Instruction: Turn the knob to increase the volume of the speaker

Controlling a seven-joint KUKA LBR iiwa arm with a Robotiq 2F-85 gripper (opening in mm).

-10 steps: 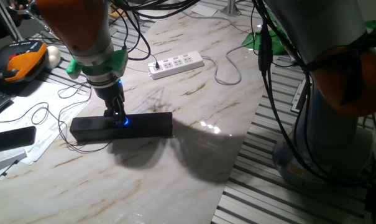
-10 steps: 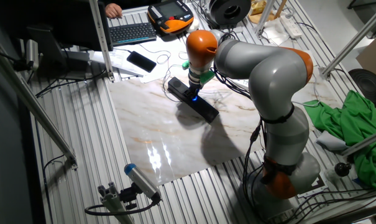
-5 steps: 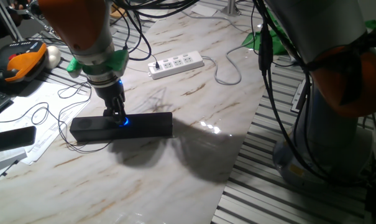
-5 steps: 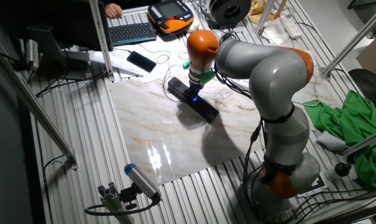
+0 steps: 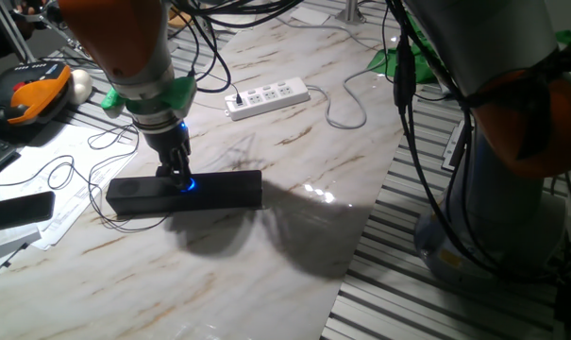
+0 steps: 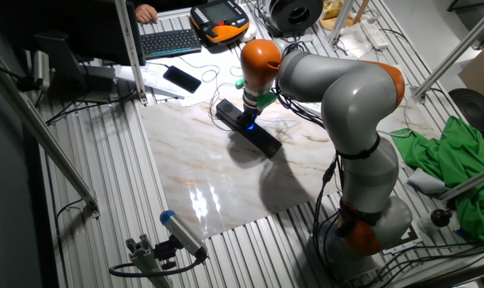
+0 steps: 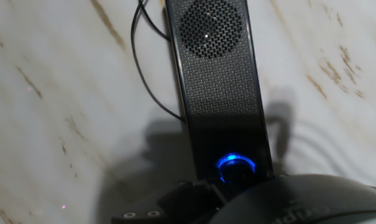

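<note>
The speaker [image 5: 184, 193] is a long black bar lying on the marble table; it also shows in the other fixed view [image 6: 250, 128] and in the hand view [image 7: 219, 81]. The knob [image 5: 187, 184] glows blue at its middle and shows in the hand view [image 7: 236, 168]. My gripper [image 5: 178, 176] points straight down onto the knob with its fingers close together around it. In the other fixed view the gripper [image 6: 248, 120] stands over the blue glow. The hand's dark body hides the fingertips in the hand view.
A white power strip [image 5: 267, 97] lies behind the speaker with a grey cable. A flat black phone [image 5: 16, 211] and papers lie to the left. The speaker's thin black cable [image 7: 147, 81] loops beside it. The table's edge [image 5: 361, 255] is to the right.
</note>
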